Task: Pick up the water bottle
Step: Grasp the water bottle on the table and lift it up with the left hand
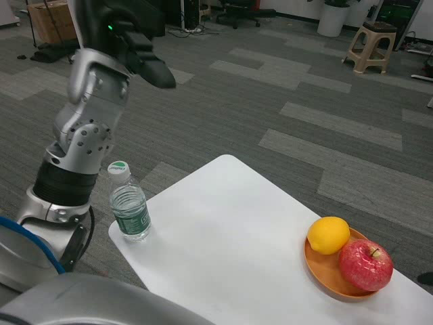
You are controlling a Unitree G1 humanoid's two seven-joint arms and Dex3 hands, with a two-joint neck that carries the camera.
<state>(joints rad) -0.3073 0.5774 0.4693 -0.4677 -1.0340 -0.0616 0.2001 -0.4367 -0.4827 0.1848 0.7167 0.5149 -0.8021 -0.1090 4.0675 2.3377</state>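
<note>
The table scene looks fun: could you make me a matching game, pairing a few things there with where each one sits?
Things:
1. water bottle
2. lemon
3. apple
4. left hand

Places:
A. raised high above the table's left end, holding nothing
B. on the orange plate, the side farther from the robot
C. upright at the table's left corner
D. on the orange plate, at its right, touching the yellow fruit

Pairs: 1-C, 2-B, 3-D, 4-A

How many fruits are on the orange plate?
2: a round yellow lemon at the round orange plate's back-left, and a shiny red apple beside it at the right.
</note>
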